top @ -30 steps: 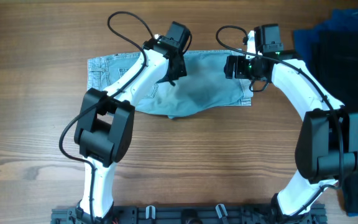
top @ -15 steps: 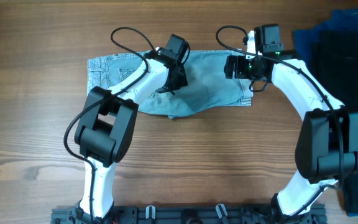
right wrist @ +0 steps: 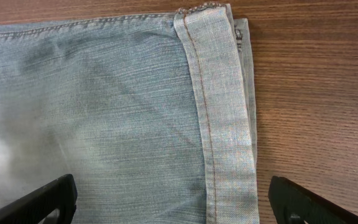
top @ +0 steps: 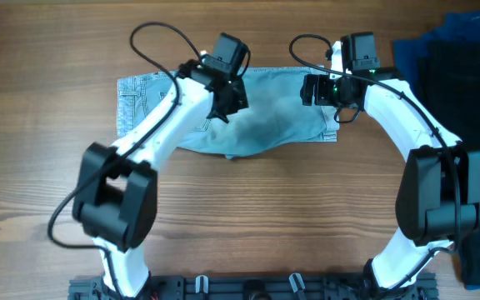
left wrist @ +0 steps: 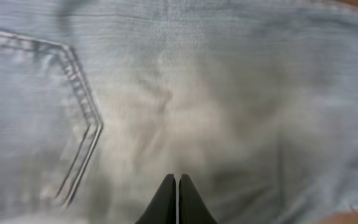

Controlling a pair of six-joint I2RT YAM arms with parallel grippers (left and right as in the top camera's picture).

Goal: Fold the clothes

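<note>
— Which step?
— Likely flattening before a fold. The left gripper [left wrist: 176,198] is clenched, empty, over the jeans [top: 282,125] at far centre; the right gripper [right wrist: 171,200] is spread above the right hem [right wrist: 219,124].
— Next?
— Each needs an edge to grasp.

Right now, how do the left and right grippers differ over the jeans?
Left gripper has its jaws shut; right gripper has them spread wide. Left gripper is over the middle of the jeans by a pocket seam; right gripper is over the hem, with table showing beside it. Both face the jeans.
</note>
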